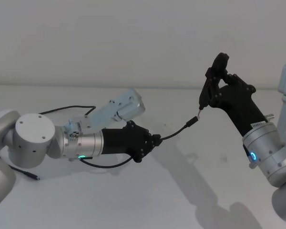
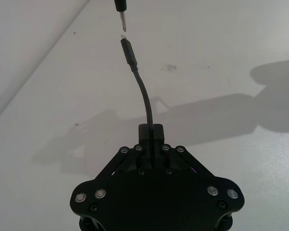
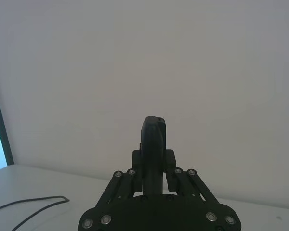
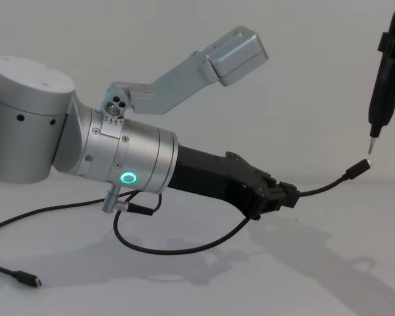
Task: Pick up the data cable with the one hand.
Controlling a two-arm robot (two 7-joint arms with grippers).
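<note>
My left gripper (image 1: 157, 140) reaches out sideways over the white table and is shut on the data cable (image 1: 174, 135) a short way behind its plug (image 1: 191, 122). The free end curves up from the fingers (image 2: 151, 131), and the plug's silvery tip (image 2: 125, 39) sits just below the pointed tip of a slim dark pen-like tool (image 2: 122, 19). My right gripper (image 1: 219, 86) is raised at the right and shut on that tool (image 4: 384, 79). The rest of the cable loops under the left arm (image 4: 184, 249) to a second plug (image 4: 26, 279) on the table.
A bend of the data cable lies at the back left of the table, also seen as a cord (image 3: 29, 209) near the wall. The left arm's silver link (image 1: 124, 107) juts up behind the wrist. A plain wall stands behind.
</note>
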